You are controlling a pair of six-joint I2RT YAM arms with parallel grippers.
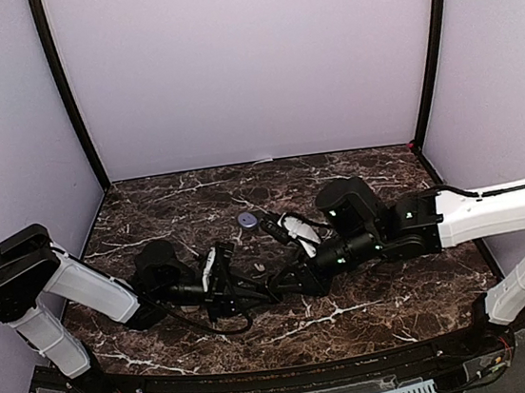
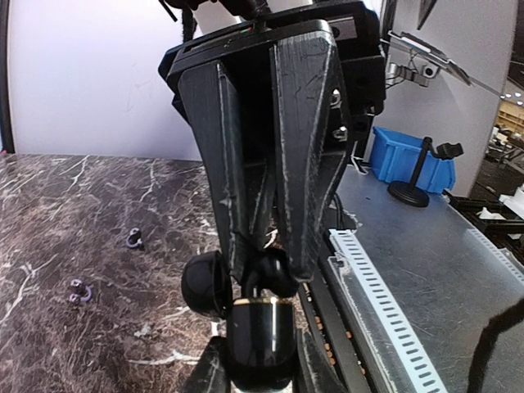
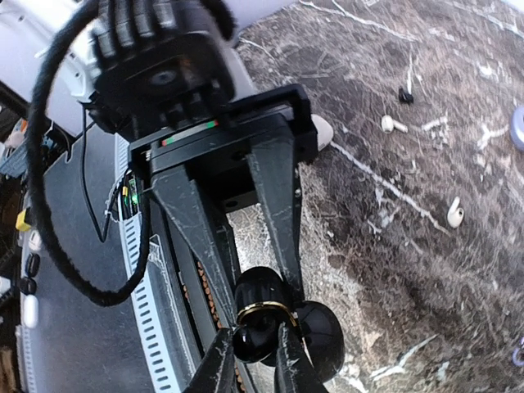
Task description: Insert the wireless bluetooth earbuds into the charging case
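Far left: left tool [image 2: 266, 274] clenched on the black case [image 2: 259, 332], pinching the cup body below the gold rim. In the left wrist view the round lid hangs at 10 o'clock of the gold-rimmed cup.

Centre: right tool [image 3: 264, 296] clenched on the same case from the opposite side. Neither holds an earbud.

Judgement: keep one grip firm with the cup mouth up, and loosen the other slowly so the case does not twist. Fingers crowding the cup will likely block entry.

Right: loose on the table [image 1: 366, 179] lie a white earbud [image 3: 391, 124], a dark earbud [image 3: 405, 95] at its 1 o'clock, and a second white earbud [image 3: 455, 214] at 5 o'clock. Blue disc [image 1: 247, 219] sits at 12 o'clock of the grip, apart.
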